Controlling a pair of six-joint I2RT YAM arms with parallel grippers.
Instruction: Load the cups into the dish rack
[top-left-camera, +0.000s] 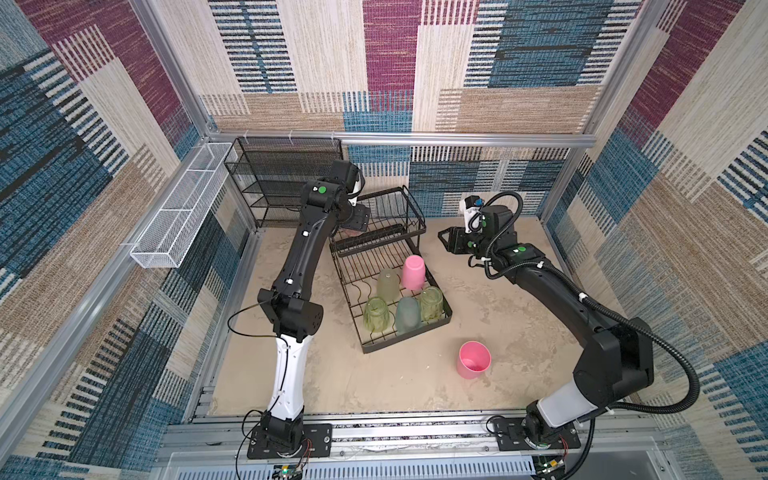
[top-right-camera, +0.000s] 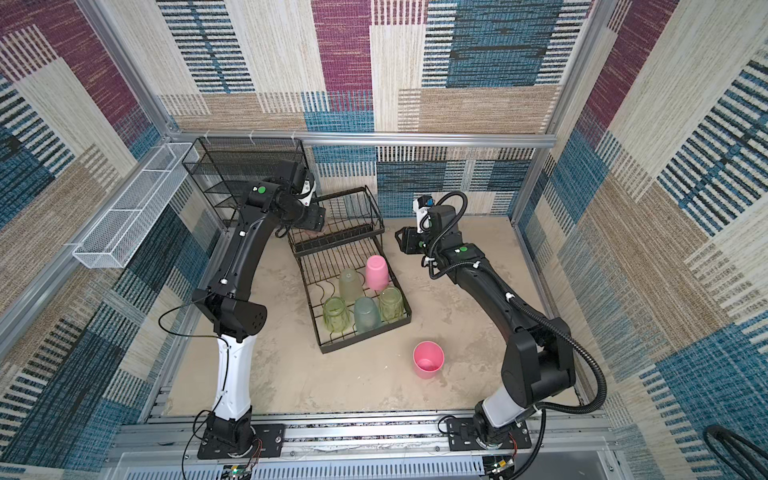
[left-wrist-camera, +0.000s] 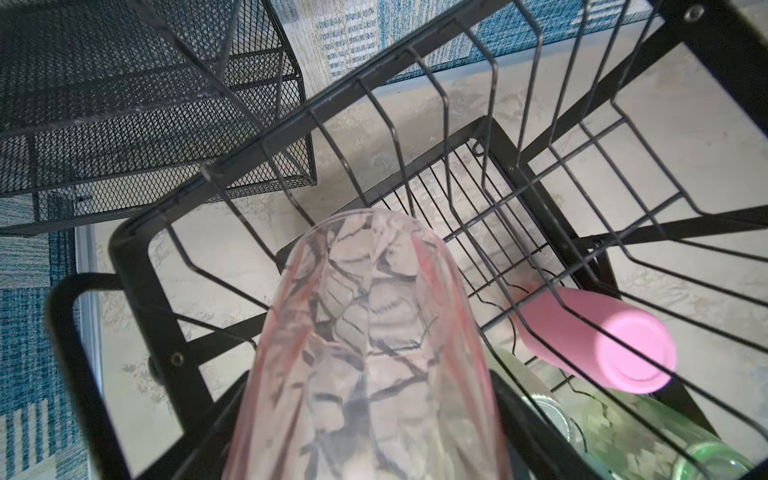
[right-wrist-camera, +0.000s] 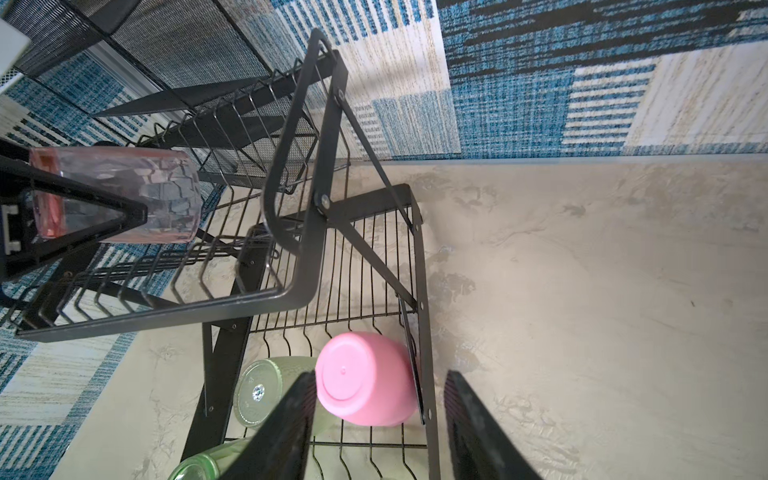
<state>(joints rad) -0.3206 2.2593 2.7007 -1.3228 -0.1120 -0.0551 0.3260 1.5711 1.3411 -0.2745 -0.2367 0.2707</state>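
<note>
**Top views.** Beige, mottled tabletop inside a cell walled with woven patchwork fabric in blue, maroon and tan. At centre, dish rack: black wire, two tiers, wavy dividers below, smaller basket tier above at 12 o'clock. Loaded mouth-down on the lower tier: opaque pink cup, frosted yellow-green cup, faceted yellow-green cups, pale teal cup. Not yet loaded, at 5 o'clock from the rack: second pink cup, upright on the table, smooth and tapered. At 10 o'clock, black mesh shelf unit; at 9 o'clock, white mesh trough. Left gripper over the basket tier; right gripper at 2 o'clock, just off the rack.

**Left wrist view.** Reddish-pink cup filling the foreground: translucent, crackle-faceted wall, open mouth leading, above the V-bent basket wires. Fingers partly in frame; grip not readable here.

**Right wrist view.** Left gripper clamped across the reddish-pink cup, held on its side, apparently clear of the basket wires. Right gripper jaws apart, nothing between them, beside the rack's edge above the pink cup.

**Assessment.** Five cups racked, one in hand for placement, one left on the table; well past halfway.
</note>
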